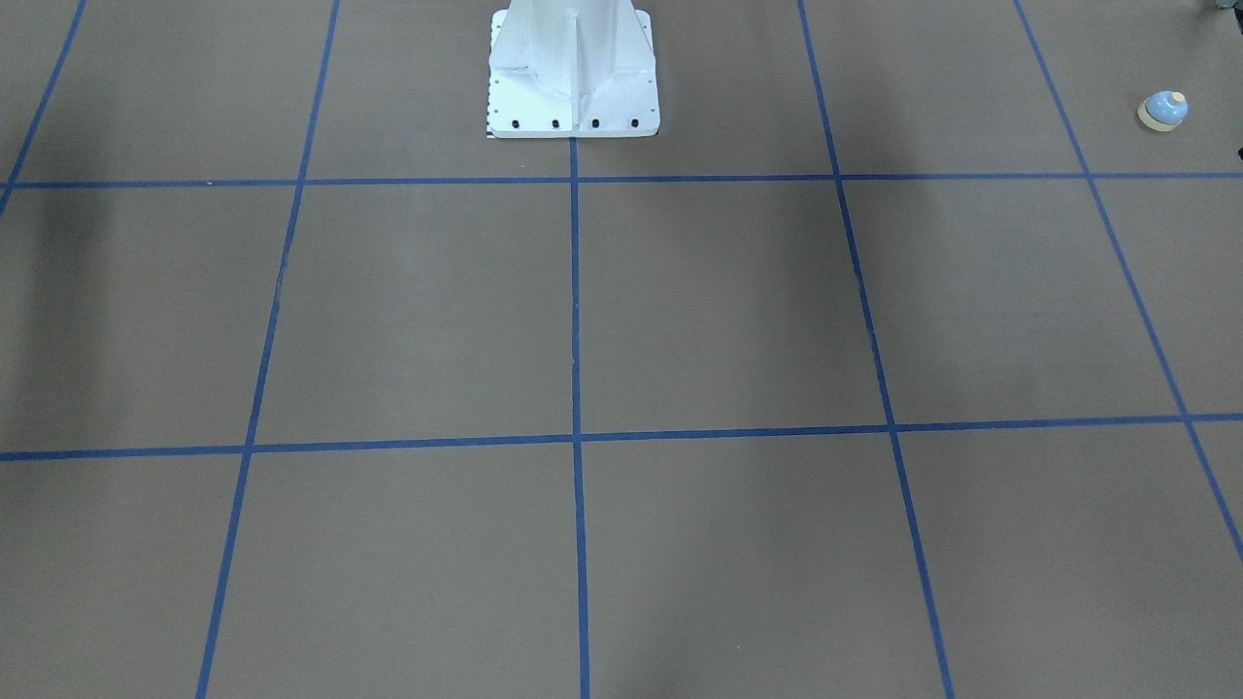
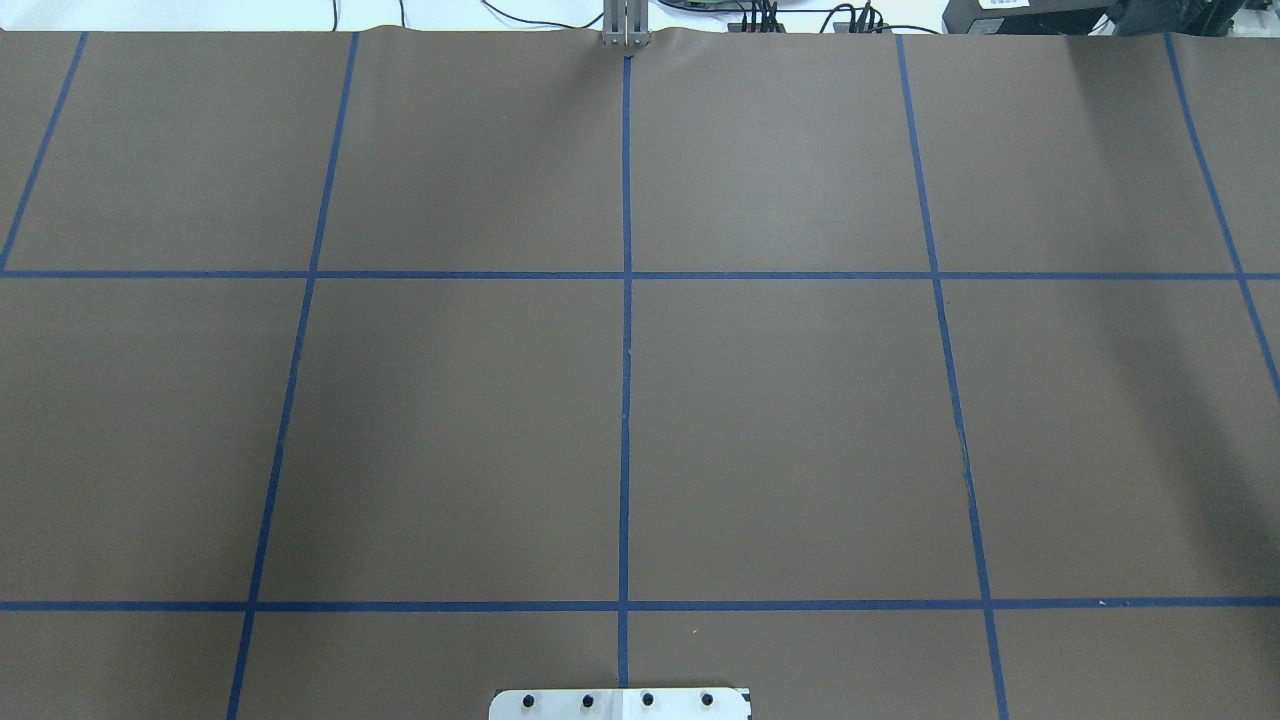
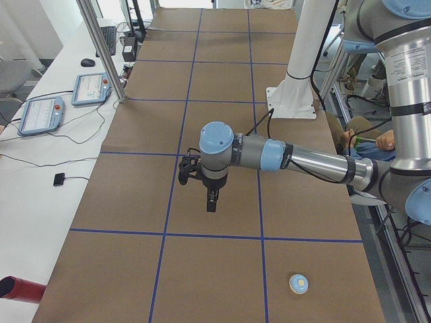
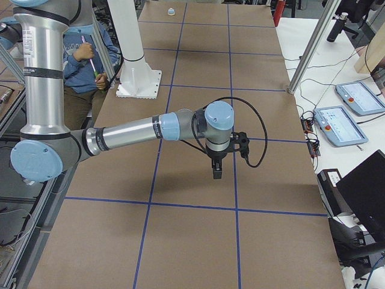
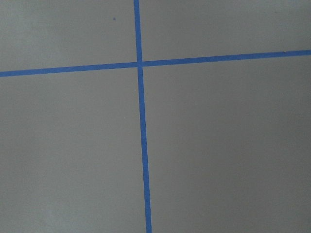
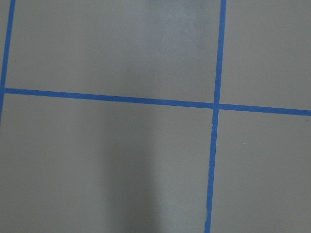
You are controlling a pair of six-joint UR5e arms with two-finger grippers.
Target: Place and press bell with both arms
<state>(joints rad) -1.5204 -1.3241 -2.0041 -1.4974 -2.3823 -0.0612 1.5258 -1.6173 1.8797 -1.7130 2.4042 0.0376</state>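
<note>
The light-blue bell (image 1: 1162,111) with cream base and button stands alone on the brown table near its left end; it also shows in the exterior left view (image 3: 299,284) and, far off, in the exterior right view (image 4: 171,11). My left gripper (image 3: 211,200) hangs fingers-down above the table, well short of the bell. My right gripper (image 4: 216,170) hangs fingers-down over the table's other half. Both show only in the side views, so I cannot tell whether they are open or shut. The wrist views show only brown paper and blue tape lines.
The white bolted pedestal (image 1: 573,78) stands at the robot's edge of the table. A seated person (image 4: 84,60) is beside it. Teach pendants (image 3: 40,114) lie on the white side table, with a metal post (image 3: 101,47) at the table's edge.
</note>
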